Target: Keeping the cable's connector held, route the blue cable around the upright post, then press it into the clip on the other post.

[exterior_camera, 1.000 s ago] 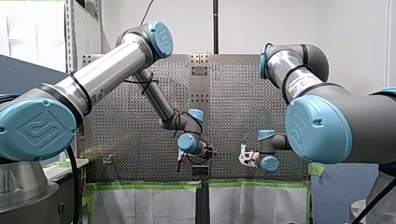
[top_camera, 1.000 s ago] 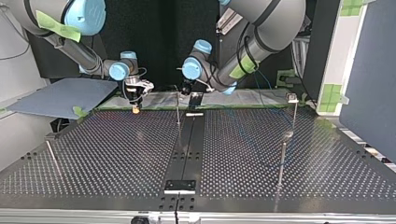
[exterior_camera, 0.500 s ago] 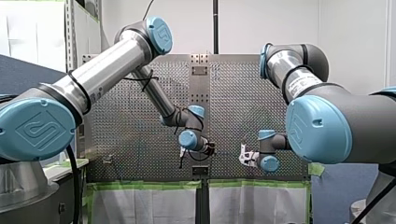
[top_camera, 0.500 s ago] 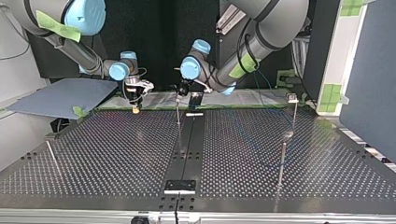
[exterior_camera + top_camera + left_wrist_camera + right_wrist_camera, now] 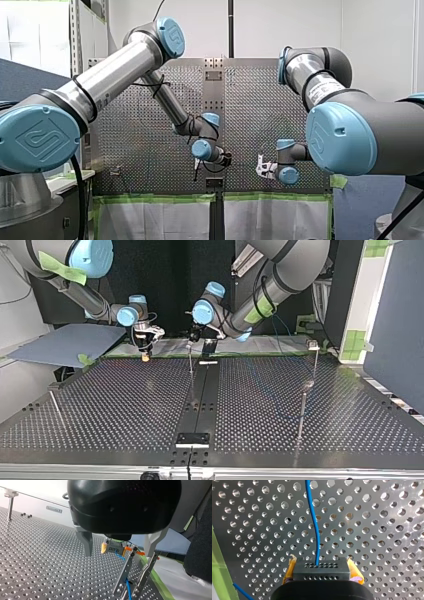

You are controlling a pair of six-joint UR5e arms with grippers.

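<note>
My right gripper (image 5: pixel 322 570) is shut on the black connector (image 5: pixel 321 576), which sits between its yellow pads (image 5: pixel 289 570). The blue cable (image 5: pixel 313 517) runs out of the connector over the perforated plate. In the top view my right gripper (image 5: pixel 145 351) hangs at the far left edge of the table. My left gripper (image 5: pixel 191 338) hovers at the top of the thin centre post (image 5: pixel 191 365). Its grey fingers (image 5: pixel 86 542) stand open around nothing. Beyond them the blue cable (image 5: pixel 128 590) passes a perforated metal post (image 5: pixel 124 573). On the table the cable (image 5: pixel 267 390) trails towards the right post (image 5: pixel 302 410).
A taller post with a clip head (image 5: pixel 314 352) stands at the top view's far right, and a short post (image 5: pixel 56 407) at its left. A black rail (image 5: pixel 200 395) runs down the middle of the table. Green tape (image 5: pixel 160 585) lines the plate's far edge.
My left gripper has shifted a little towards the top view's left, up to the centre post's top. The blue cable still lies on the table near the right post. My right gripper has stayed put.
</note>
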